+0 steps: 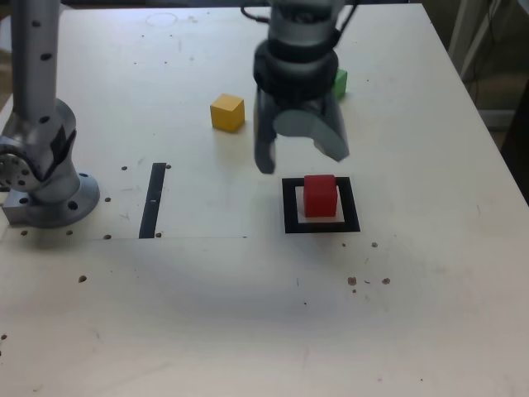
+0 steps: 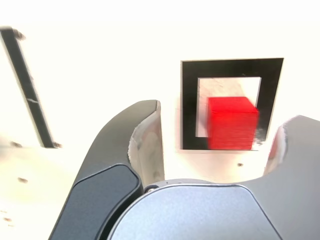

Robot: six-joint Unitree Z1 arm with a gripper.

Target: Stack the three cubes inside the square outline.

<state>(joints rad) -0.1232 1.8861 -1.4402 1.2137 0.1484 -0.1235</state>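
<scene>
Your gripper (image 1: 299, 157) is hanging with jaws spread, empty; the red cube is sitting nearest, in the square outline.

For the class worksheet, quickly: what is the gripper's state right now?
Gripper: open, holding nothing; the red cube sits free inside the square outline below it.

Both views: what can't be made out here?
- Green cube: exterior view, mostly hidden behind the gripper; absent from the wrist view.
- Yellow cube: outside the wrist view.
- Red cube: blurred in the wrist view, so its exact seating in the square outline is unclear.
- Fingertips: cut off or blurred in the wrist view.
</scene>
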